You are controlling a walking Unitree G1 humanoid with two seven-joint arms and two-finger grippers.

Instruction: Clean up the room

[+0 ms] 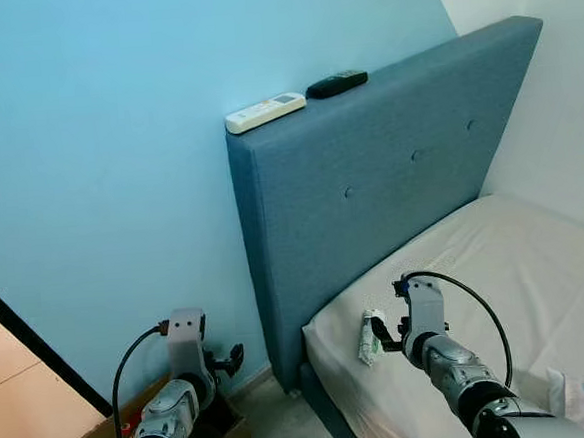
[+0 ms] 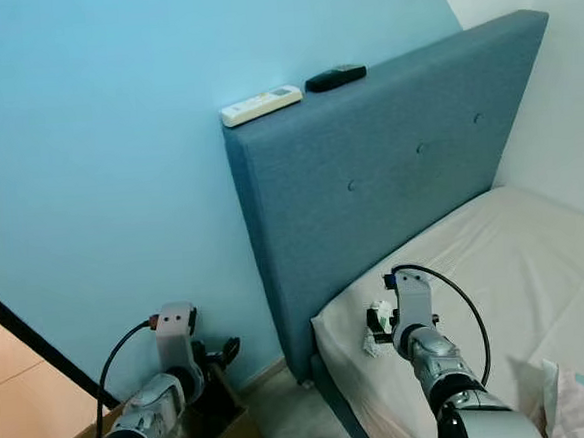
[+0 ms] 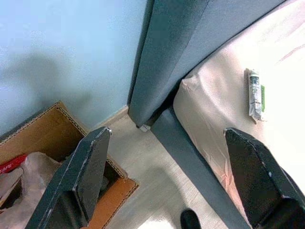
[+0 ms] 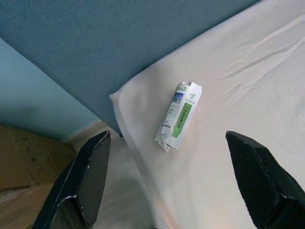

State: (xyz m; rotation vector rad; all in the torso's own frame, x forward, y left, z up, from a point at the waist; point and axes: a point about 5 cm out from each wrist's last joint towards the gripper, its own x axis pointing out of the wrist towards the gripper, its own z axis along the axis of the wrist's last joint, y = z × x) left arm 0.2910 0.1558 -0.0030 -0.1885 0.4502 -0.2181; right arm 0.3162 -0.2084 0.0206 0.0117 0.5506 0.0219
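Right pincer [image 4: 167, 181] spread above a crumpled white-green packet [image 4: 178, 115] on the bed [image 1: 496, 265], left pincer [image 3: 167, 181] spread over a cardboard box [image 3: 43, 129]

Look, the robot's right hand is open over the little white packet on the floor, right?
Not the floor. The packet lies on the bed, near its corner by the headboard. The right wrist view shows it, with the open right hand hanging over it.
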